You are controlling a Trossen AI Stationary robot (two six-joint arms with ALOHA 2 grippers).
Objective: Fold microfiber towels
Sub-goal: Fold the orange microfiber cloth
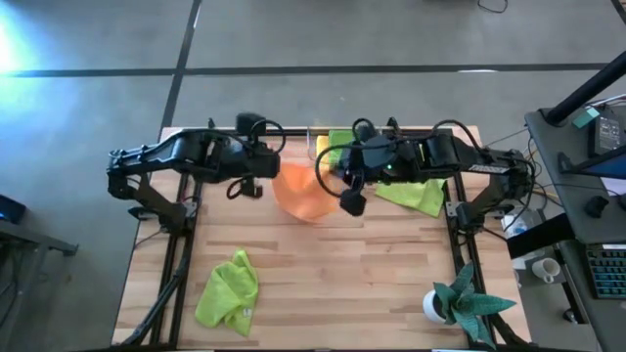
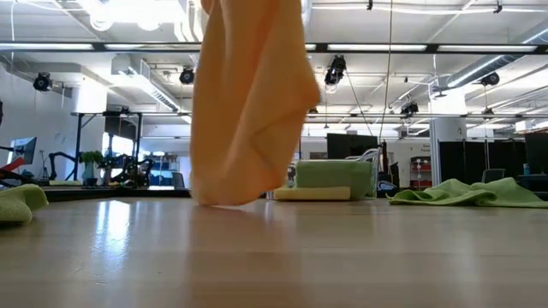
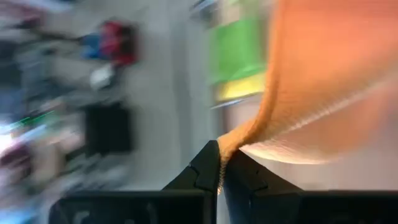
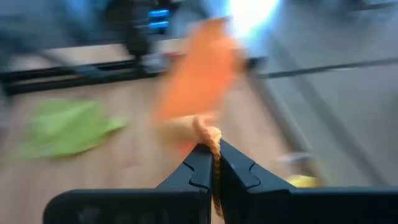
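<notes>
Overhead, table-level and wrist views of 2 arms holding 1 orange towel (image 1: 303, 191) above a wooden tabletop (image 1: 323, 274).

Left tool (image 3: 220, 163): fingers pressed together, pinching an edge of the orange towel; the cloth rises out of the fingertips and fans away from them. In the overhead view this tool (image 1: 256, 174) sits at the cloth's left edge, over the far half of the tabletop.

Right tool (image 4: 213, 160): fingers pressed together, pinching a bunched corner of the same orange towel, which spreads out beyond the tips. In the overhead view this tool (image 1: 344, 176) sits at the cloth's right edge.

Orange towel, table-level view (image 2: 248, 103): hangs as a draped, folded sheet from above the frame; its lowest fold reaches the tabletop surface or lies just over it, and which of the 2 cannot be told.

Other towels: 1 lime green towel (image 1: 229, 289) lies crumpled near the front left corner of the tabletop, well apart from the arms. 1 lime green towel (image 1: 416, 194) lies spread flat just beside the right arm, on its front side. At the far edge, between the 2 arms, a folded green towel (image 2: 334, 174) rests on a folded yellow towel (image 2: 312, 194).

A teal spiky-leaved plant (image 1: 468, 301) in a white pot stands at the front right corner.
</notes>
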